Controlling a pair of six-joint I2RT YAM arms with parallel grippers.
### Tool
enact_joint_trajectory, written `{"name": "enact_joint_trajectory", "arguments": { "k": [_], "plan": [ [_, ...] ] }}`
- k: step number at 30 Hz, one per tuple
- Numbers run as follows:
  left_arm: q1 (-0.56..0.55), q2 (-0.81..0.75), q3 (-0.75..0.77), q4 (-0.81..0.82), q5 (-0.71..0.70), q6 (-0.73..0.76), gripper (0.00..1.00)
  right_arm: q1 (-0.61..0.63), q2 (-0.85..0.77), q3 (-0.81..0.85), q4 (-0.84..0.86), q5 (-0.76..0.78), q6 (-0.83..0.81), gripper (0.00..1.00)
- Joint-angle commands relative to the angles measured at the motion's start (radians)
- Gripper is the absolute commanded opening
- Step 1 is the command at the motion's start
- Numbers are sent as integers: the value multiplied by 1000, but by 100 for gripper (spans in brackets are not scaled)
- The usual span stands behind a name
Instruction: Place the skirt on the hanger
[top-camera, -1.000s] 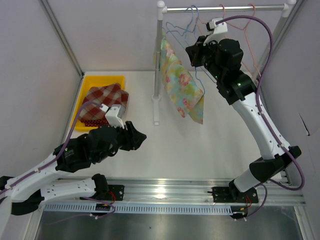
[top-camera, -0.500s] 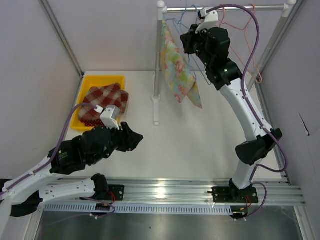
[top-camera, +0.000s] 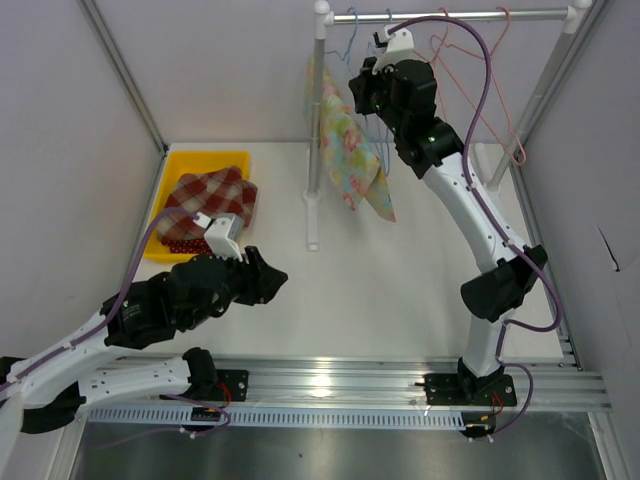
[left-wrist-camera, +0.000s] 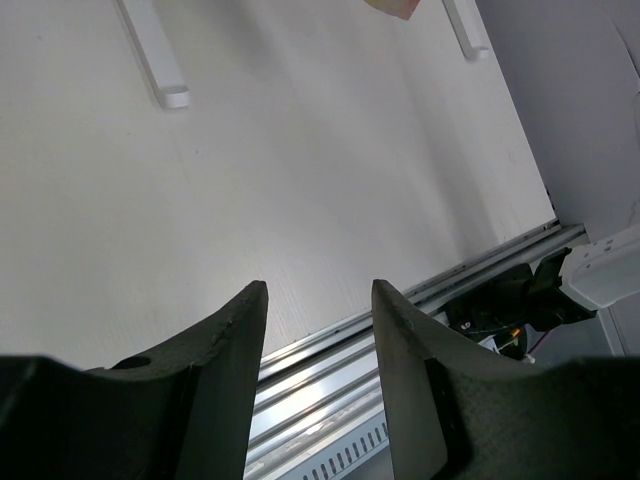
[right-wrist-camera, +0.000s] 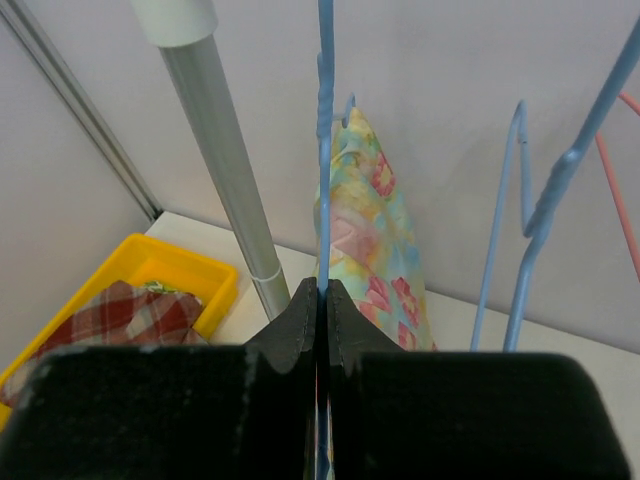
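Jaws of my right gripper (right-wrist-camera: 322, 292) are pinched tight on the wire of the blue hanger (right-wrist-camera: 324, 150). I hold it close under the rail (top-camera: 450, 16) so the floral skirt (top-camera: 348, 150) draped on it hangs free below the rail. I cannot tell whether the hook sits over the rail yet. My left gripper (left-wrist-camera: 318, 300), half open and empty, waits well away from the rail, out of the way.

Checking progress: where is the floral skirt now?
Top view, upper centre: the floral skirt hangs from the blue hanger held by the right end effector, just right of the rack's pole.
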Motion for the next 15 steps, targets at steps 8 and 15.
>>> {"name": "enact_joint_trajectory", "arguments": {
  "k": [8,15],
  "plan": [
    [5,-16,-8,18,-18,-12,55,21,-24,27,58,83,-24,1],
    [5,-18,1,22,-24,-1,59,13,-70,-17,34,72,13,37]
  ]
}}
